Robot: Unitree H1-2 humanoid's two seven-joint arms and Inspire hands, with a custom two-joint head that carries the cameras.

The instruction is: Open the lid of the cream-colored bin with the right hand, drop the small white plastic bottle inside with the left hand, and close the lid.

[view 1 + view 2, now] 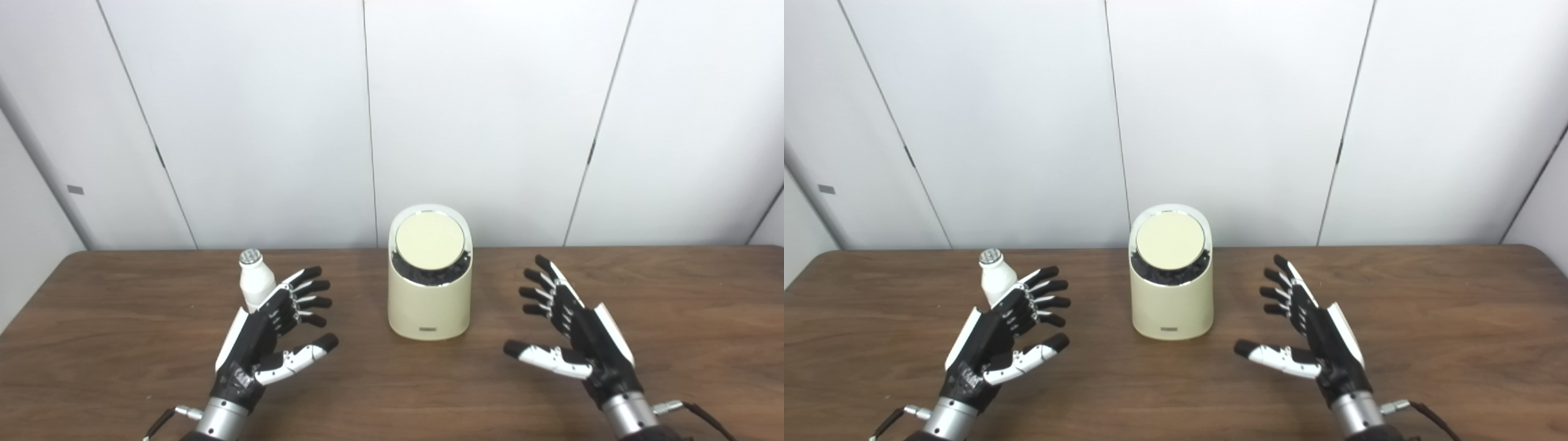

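A cream-colored bin (pixel 430 306) stands upright in the middle of the brown table, with its round lid (pixel 430 241) lying closed on the slanted top. A small white plastic bottle (pixel 255 280) with a silver cap stands upright to the left of the bin. My left hand (pixel 272 334) is open and empty just in front of and right of the bottle, partly covering its base. My right hand (pixel 566 327) is open and empty to the right of the bin, apart from it.
The brown wooden table (pixel 392 386) runs the full width of the view, with its back edge against white wall panels (pixel 478 110). Nothing else stands on it.
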